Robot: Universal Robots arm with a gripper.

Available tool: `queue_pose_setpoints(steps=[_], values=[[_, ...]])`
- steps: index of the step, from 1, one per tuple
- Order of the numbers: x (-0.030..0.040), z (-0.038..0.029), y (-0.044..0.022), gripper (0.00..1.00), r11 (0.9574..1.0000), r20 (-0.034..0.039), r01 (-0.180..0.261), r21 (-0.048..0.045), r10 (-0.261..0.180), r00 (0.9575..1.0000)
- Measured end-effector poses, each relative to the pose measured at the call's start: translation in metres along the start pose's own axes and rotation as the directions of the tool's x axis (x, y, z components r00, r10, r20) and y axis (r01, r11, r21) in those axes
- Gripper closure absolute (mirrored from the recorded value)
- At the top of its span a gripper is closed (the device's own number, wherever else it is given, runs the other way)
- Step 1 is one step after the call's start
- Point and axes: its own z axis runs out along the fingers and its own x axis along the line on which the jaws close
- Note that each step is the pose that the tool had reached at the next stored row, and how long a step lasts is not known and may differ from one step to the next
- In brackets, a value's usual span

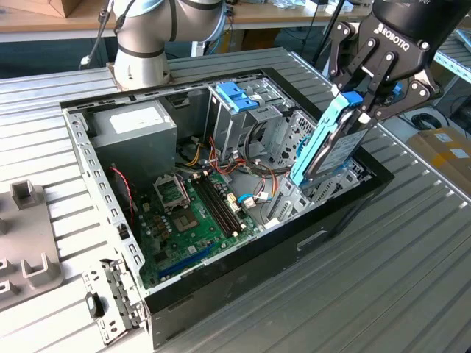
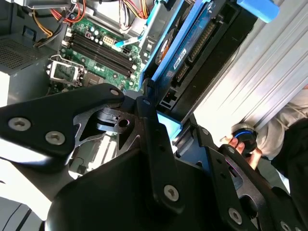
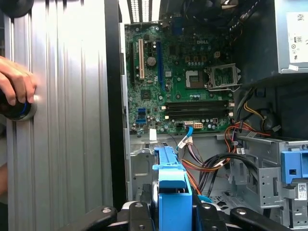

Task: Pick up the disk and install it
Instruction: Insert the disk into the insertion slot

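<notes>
The gripper (image 1: 362,103) is gripping the tilted disk (image 1: 324,151) by its top edge, at two o'clock in the exterior view, over the open case's (image 1: 294,246) near wall; the worktop (image 1: 383,294) is stretching beyond, at four o'clock.

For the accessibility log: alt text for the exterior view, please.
The gripper, jaws shut on the blue-framed disk, holds it tilted over the open computer case at the exterior view's right; the motherboard lies exposed inside.
</notes>
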Motion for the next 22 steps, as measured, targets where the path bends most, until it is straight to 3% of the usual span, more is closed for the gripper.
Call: queue_pose_setpoints(steps=[5, 17, 22], values=[[-0.0020, 0.0020, -0.0054, 0.63, 1.0000, -0.0001, 0.005, -0.0002, -0.005, 1.0000], [-0.0081, 0.0088, -0.0093, 0.63, 0.9999, -0.0004, 0.011, -0.0004, -0.011, 0.9999], [-0.0085, 0.0111, -0.0139, 0.63, 0.9999, -0.0005, 0.013, -0.0005, -0.013, 0.9999]])
